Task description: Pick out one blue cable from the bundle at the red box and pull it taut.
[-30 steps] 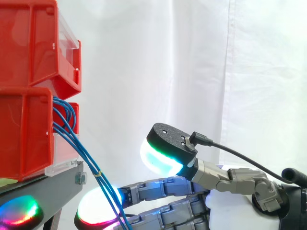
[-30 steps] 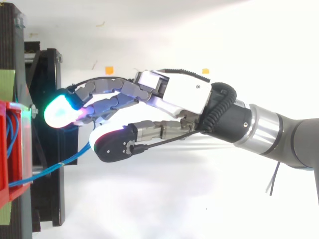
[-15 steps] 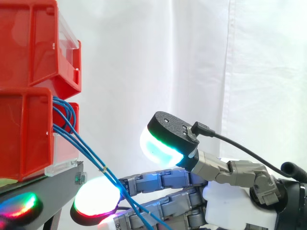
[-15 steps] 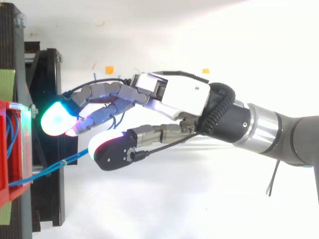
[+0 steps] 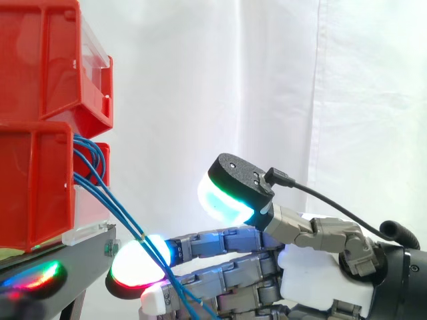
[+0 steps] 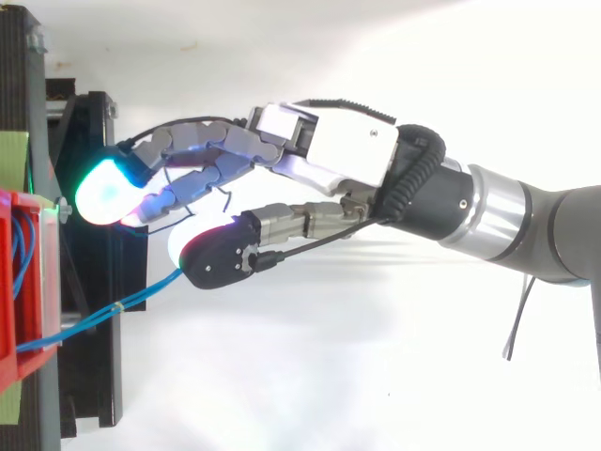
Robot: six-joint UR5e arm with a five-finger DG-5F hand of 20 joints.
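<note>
Several thin blue cables (image 5: 107, 200) leave the lower red box (image 5: 33, 187) and slope down to the right, bound by a small yellow tie (image 5: 141, 237). My hand (image 5: 313, 273) reaches in from the right, low down, with its fingers stretched almost straight toward the box. The cables run across the glowing fingertips (image 5: 137, 270) and run on down in front of the fingers. The thumb pad (image 5: 227, 200) stands raised, apart from the cables. From above, the cables (image 6: 103, 315) pass under the thumb, beside the hand (image 6: 329, 164). The hand is open.
A second red bin (image 5: 47, 60) sits on top of the lower one. Both rest on a black stand (image 6: 89, 282) at the left. A white curtain hangs behind. Two small orange marks (image 6: 205, 131) lie hidden under the hand on the white table.
The hand has risen a little and its fingers have kept much the same pose. The cables swung out to the right, then settled back across the fingertips.
</note>
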